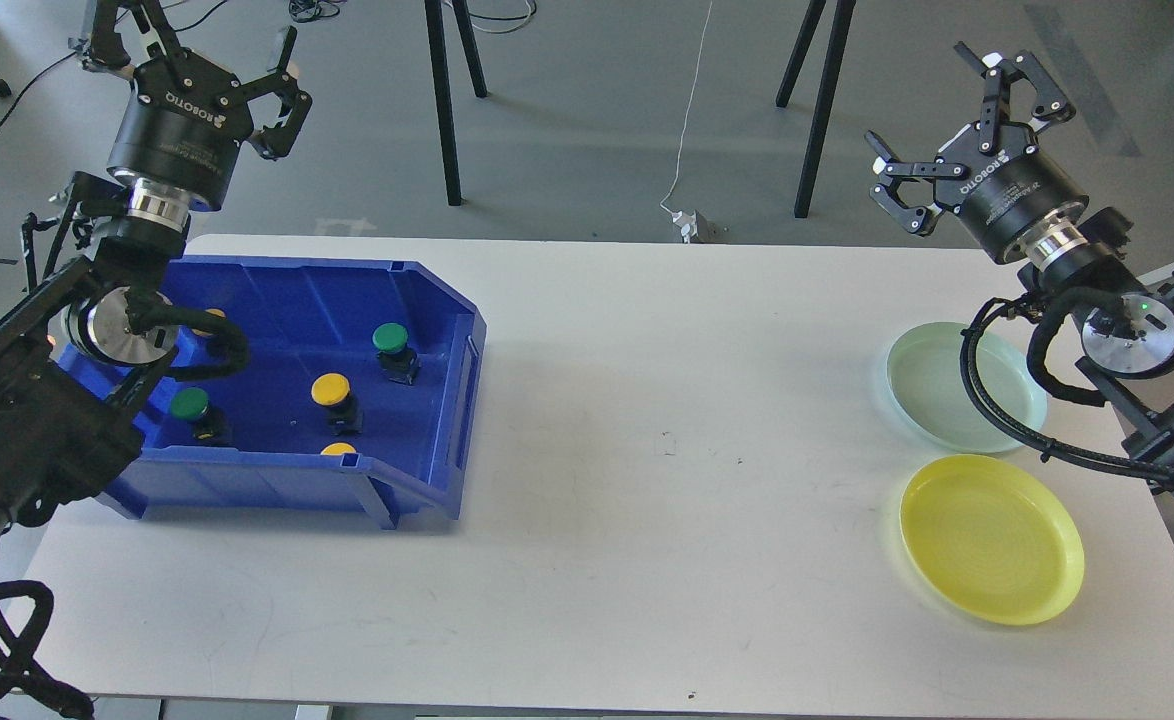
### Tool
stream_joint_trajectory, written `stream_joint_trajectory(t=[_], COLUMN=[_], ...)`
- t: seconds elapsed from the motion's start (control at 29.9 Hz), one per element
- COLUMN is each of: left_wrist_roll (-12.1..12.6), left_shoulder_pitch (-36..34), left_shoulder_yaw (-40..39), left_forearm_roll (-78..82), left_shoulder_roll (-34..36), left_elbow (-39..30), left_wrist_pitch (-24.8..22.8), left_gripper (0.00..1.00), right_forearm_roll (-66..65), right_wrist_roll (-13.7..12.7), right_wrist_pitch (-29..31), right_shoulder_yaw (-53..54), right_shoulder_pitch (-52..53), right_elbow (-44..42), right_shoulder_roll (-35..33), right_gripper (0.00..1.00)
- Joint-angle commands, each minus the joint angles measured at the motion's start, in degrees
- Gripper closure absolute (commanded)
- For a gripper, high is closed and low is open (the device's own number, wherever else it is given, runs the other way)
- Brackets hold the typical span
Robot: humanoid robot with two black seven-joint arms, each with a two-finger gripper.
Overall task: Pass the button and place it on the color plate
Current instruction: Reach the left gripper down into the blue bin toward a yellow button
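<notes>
Buttons lie in the blue bin (447,330) at the table's (647,400) left: two green (390,338) (189,403), one yellow (330,389), and what may be more yellow ones half hidden. Green plate (932,385) and yellow plate (992,540) sit at the right. Left gripper (212,45) and right gripper (932,125) hang above the table, jaws apart, holding nothing.
</notes>
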Motion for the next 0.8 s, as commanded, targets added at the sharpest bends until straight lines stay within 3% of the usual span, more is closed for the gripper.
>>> stream_joint_trajectory(t=[0.0, 0.07, 0.17, 0.23, 0.33, 0.4, 0.53, 0.77], left_wrist_roll=[0.00, 0.00, 0.00, 0.00, 0.00, 0.00, 0.00, 0.00], left_shoulder_pitch=[-0.55, -2.13, -9.14, -16.16, -27.94, -34.53, -41.67, -41.95], left_shoulder_yaw=[4.90, 9.12, 21.93, 33.08, 51.27, 63.13, 78.89, 89.90], left_forearm_roll=[10.57, 16.72, 24.56, 28.07, 34.31, 39.58, 46.36, 51.12], left_shoulder_roll=[7.83, 12.67, 19.18, 21.47, 22.18, 21.49, 16.14, 7.52], left_elbow=[-10.05, -15.34, -20.54, -21.16, -20.29, -17.58, -10.54, -2.81], left_wrist_pitch=[0.00, 0.00, 0.00, 0.00, 5.05, 8.30, 10.69, 12.09], left_gripper=[0.00, 0.00, 0.01, 0.01, 0.01, 0.01, 0.01, 0.01], right_forearm_roll=[0.00, 0.00, 0.00, 0.00, 0.00, 0.00, 0.00, 0.00], right_wrist_roll=[0.11, 0.11, 0.11, 0.11, 0.11, 0.11, 0.11, 0.20], right_wrist_pitch=[0.00, 0.00, 0.00, 0.00, 0.00, 0.00, 0.00, 0.00], right_shoulder_yaw=[0.19, 0.37, 0.55, 0.55, 0.55, 0.46, 0.55, 1.34], right_shoulder_pitch=[-0.56, -1.26, -1.79, -1.97, -1.97, -2.05, -2.49, -4.07], right_elbow=[-0.01, -0.01, -0.01, -0.01, -0.10, -0.10, -0.01, -0.01], right_shoulder_roll=[0.15, 0.33, 0.33, 0.33, 0.24, 0.15, -0.11, -0.55], right_gripper=[0.01, 0.01, 0.01, 0.01, 0.01, 0.01, 0.01, 0.01])
